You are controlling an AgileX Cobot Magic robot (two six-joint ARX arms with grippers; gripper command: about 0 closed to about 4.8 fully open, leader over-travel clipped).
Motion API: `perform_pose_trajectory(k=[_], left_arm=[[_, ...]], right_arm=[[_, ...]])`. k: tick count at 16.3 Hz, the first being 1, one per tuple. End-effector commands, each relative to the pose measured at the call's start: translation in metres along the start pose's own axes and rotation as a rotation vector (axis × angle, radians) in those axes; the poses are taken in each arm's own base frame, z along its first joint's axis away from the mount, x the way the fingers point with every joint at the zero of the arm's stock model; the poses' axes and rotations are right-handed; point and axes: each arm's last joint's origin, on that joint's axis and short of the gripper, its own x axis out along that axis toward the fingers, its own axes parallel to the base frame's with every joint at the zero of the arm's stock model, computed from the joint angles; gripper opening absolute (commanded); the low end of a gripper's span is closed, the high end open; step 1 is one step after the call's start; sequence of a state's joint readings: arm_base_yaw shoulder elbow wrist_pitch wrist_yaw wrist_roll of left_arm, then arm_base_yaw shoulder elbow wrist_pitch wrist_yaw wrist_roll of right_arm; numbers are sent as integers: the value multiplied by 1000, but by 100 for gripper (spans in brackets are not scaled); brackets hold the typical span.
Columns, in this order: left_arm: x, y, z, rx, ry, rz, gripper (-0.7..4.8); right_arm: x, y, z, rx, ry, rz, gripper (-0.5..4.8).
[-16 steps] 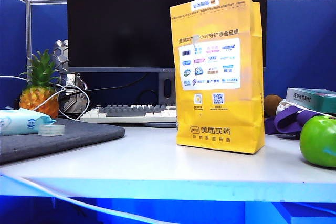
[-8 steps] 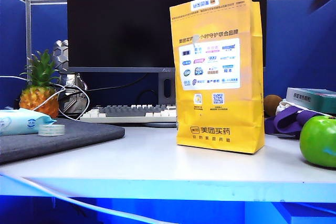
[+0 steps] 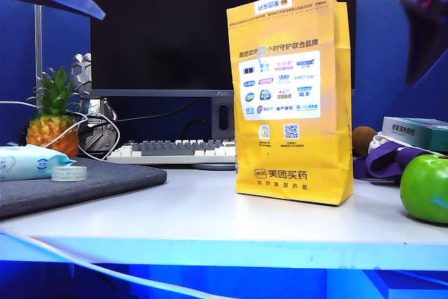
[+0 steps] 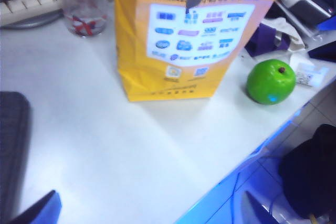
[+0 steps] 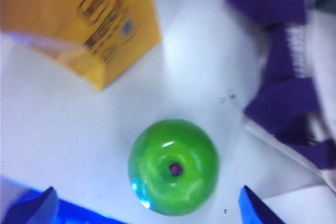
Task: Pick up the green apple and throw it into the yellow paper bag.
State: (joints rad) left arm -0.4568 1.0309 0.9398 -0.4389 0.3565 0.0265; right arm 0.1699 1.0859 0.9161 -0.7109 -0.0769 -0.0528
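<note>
In the exterior view the bag (image 3: 292, 96) stands upright mid-surface (image 3: 175, 215), the apple (image 3: 425, 188) well to its right; both end effectors hang blurred in the top corners. The left wrist view shows the left end effector (image 4: 152, 211), fingers spread, above bare surface before bag and apple. In the right wrist view the right end effector (image 5: 149, 208) hangs released over the apple (image 5: 174, 167).

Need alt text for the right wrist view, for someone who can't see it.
The green apple sits on the white table, stem end up, directly below the open right gripper, whose blue fingertips flank it without touching. The yellow paper bag stands beside it; purple fabric lies opposite.
</note>
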Motion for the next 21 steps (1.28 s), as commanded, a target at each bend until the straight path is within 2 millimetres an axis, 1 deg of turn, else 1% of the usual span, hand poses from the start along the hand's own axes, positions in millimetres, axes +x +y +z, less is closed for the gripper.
perform_pose_trajectory(k=[1, 2, 3, 6, 7, 12, 17, 18, 19, 21], left_arm=[[4, -9, 4, 25, -12, -42, 479], [6, -12, 3, 14, -6, -66, 479], [8, -14, 3, 11, 3, -78, 479], [9, -16, 3, 12, 4, -121, 479], [9, -17, 3, 6, 6, -121, 479], [12, -22, 2, 10, 14, -143, 479], [12, -22, 2, 9, 15, -142, 479], [12, -22, 2, 9, 15, -142, 479], [12, -22, 2, 8, 14, -142, 479], [12, -22, 2, 9, 15, -140, 479]], right_arm=[[13, 0, 1, -54, 48, 48, 479], [21, 1, 2, -56, 74, 67, 479], [28, -2, 1, -78, 105, 40, 479], [43, -5, -1, -87, 175, 39, 479], [51, -7, -3, -117, 218, 4, 479], [74, -9, -8, -143, 319, 6, 479], [84, -11, -10, -139, 353, -20, 479], [84, -11, -10, -139, 354, -21, 264], [85, -11, -10, -140, 353, -21, 174], [85, -11, -9, -140, 342, -22, 162]])
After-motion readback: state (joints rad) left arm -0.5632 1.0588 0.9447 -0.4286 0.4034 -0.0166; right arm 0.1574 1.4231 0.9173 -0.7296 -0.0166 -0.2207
